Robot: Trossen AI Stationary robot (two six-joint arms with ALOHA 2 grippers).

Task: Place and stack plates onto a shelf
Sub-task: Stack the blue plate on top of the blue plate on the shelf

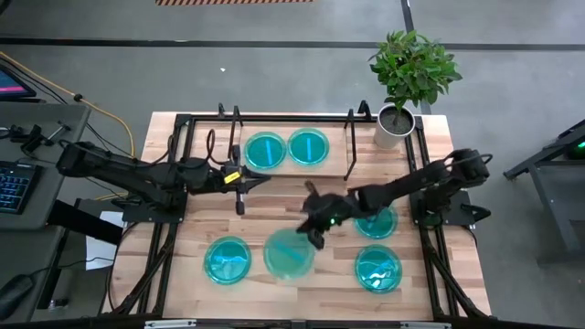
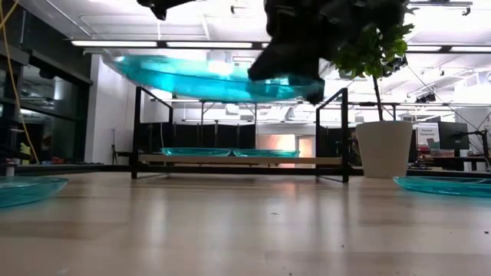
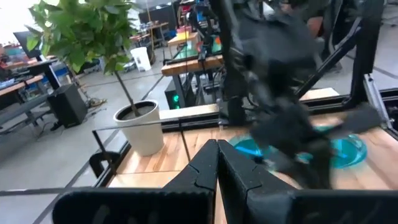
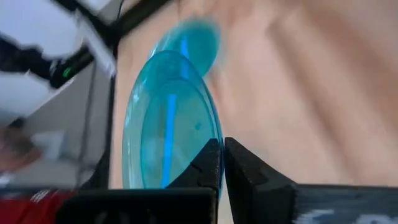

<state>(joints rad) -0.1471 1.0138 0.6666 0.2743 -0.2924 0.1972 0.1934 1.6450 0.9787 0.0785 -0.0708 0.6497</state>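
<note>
right gripper clamps lifted plate by its rim | shelf lies beyond, slightly left, long axis left-right | left gripper closed, nearer shelf

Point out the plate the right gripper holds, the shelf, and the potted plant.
held plate [image 1: 287,256]: high view, its face.
shelf [image 1: 343,163]: high view, bare board right of its plates.
potted plant [image 1: 394,129]: high view, white pot.

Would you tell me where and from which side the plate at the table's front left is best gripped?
By its rim: the plate lies flat, so only the thin raised edge gives a claw purchase. Come from above on the side toward the left claw, which hangs shut and free near the shelf.
</note>
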